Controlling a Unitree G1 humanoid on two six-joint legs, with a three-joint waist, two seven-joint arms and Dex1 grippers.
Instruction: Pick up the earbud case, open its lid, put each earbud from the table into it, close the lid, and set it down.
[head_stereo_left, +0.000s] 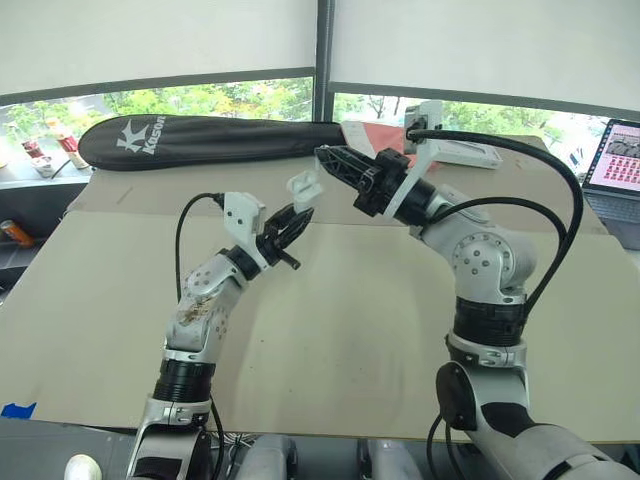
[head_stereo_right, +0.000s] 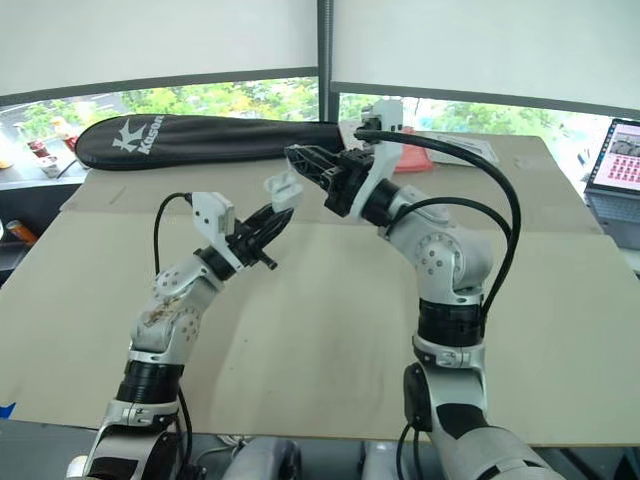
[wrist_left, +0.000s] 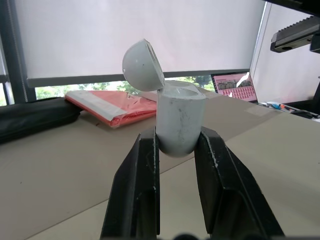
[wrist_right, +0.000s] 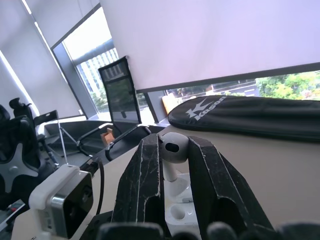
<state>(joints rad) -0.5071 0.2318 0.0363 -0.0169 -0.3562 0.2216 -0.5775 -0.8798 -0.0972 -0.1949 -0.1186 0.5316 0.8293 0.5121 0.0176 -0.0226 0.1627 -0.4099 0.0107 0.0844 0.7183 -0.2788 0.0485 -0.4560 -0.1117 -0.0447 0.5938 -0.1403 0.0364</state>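
Earbud case of white rounded plastic (wrist_left: 180, 119) sits clamped between the two black fingers (wrist_left: 136, 190) of the left gripper (head_stereo_left: 298, 215), held in the air well above the beige table (head_stereo_left: 350, 330). Its domed white lid (wrist_left: 143, 65) is swung open and tilted back on its hinge, so the mouth of the case is bare. The right gripper (head_stereo_left: 325, 156) reaches in from the opposite side, its tip just beside the raised case, and its fingers are pinched on a small white earbud (wrist_right: 173, 146). The earbud's rounded head sits between the pads with the stem pointing down, just above the case's sockets. Along the far edge of the table lies a long black racket bag with white lettering (head_stereo_left: 200, 140), next to a flat red-orange packet (wrist_left: 120, 102). An open laptop with a lit screen (head_stereo_left: 615, 158) stands off the table's right corner.
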